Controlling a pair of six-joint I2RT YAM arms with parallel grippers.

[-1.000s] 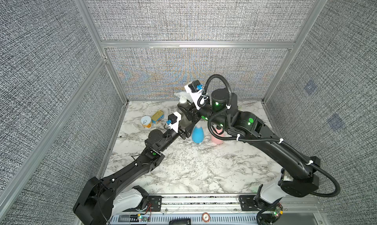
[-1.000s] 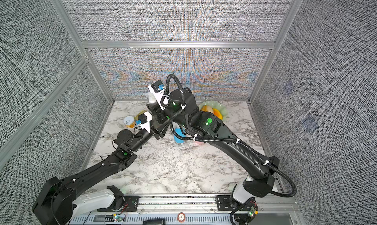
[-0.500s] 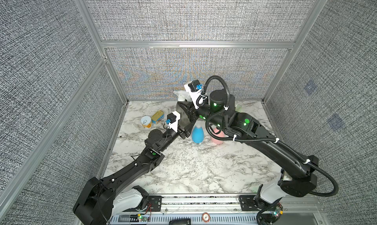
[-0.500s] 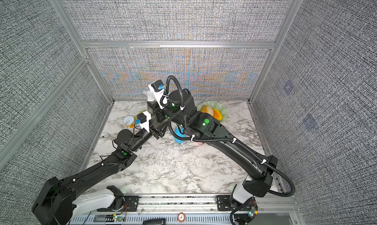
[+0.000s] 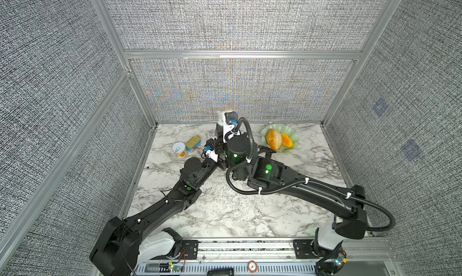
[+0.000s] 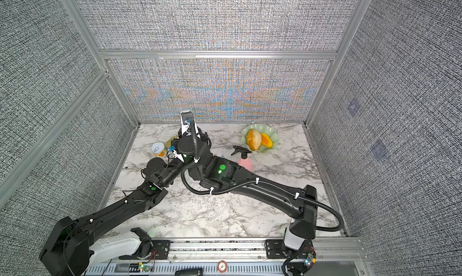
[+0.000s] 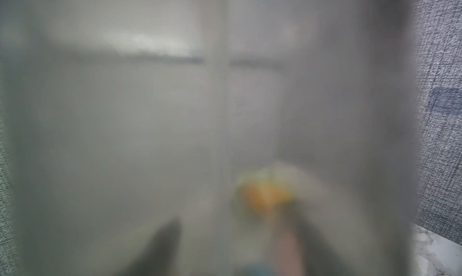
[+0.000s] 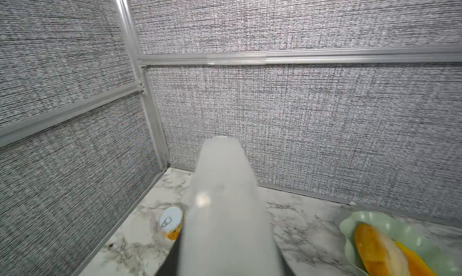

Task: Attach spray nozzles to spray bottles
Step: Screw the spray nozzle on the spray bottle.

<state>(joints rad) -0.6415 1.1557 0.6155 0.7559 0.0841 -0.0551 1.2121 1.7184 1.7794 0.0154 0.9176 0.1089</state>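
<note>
The white nozzle (image 8: 225, 199) sits over the smoky grey bottle (image 7: 125, 137) near the table's back middle. The right gripper (image 8: 225, 267) is clamped on the nozzle and the left gripper (image 5: 218, 143) around the bottle. A pink bottle (image 6: 246, 162) stands just beside a green plate (image 5: 292, 134), and 2 cans (image 5: 179, 149) stand on the left arm's side.

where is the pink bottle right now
In a top view the pink bottle stands toward the back, right of centre, just in front of the green dish, beside the right arm.
</note>
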